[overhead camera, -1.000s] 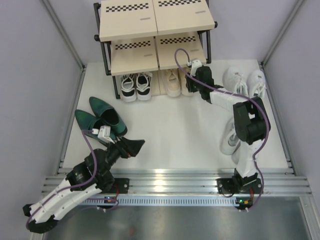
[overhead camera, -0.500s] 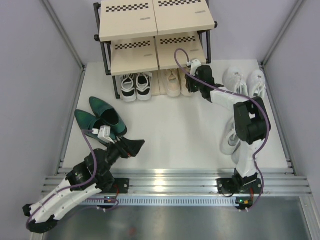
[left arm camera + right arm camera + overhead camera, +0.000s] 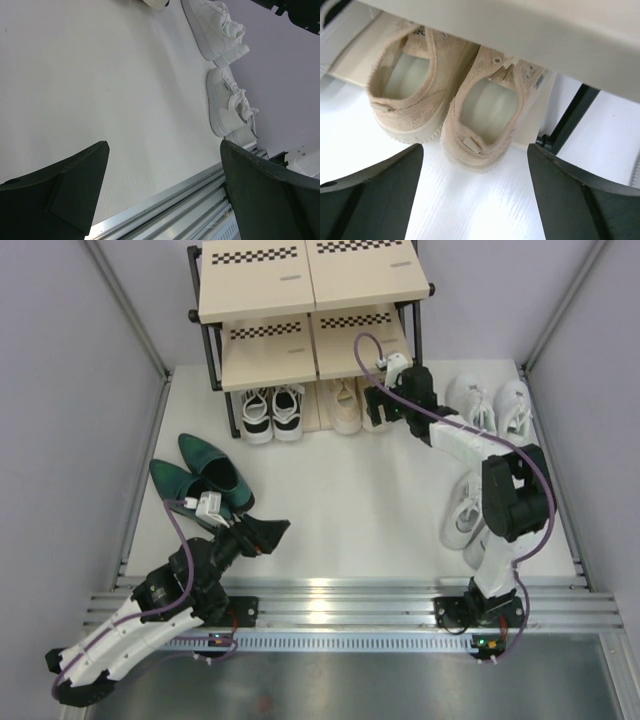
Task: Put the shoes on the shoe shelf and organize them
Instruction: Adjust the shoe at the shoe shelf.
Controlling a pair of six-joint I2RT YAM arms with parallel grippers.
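Watching the top feed, I see the right gripper reached out low to the front of the shoe shelf, at its right half. Its jaws stand wide apart with nothing between them. On the right wrist feed the two fingers frame the beige sneakers, which sit side by side on the bottom board beneath the board above, heels toward the camera and poking a little over the front edge. I see no contact between fingers and shoes.

The black-and-white sneakers sit on the same bottom level, in the left half, just beside the beige pair.

Four shoes' worth of the rest is out on the table, plus one more pair. The green heeled shoes lie on the left side, one beside the other. The left gripper rests low just past their near end, jaws spread wide and empty on its wrist feed. The rear white sneakers stand just right of the shelf, beside the right forearm. The near white sneakers lie close to the right arm's base, partly hidden by the arm.
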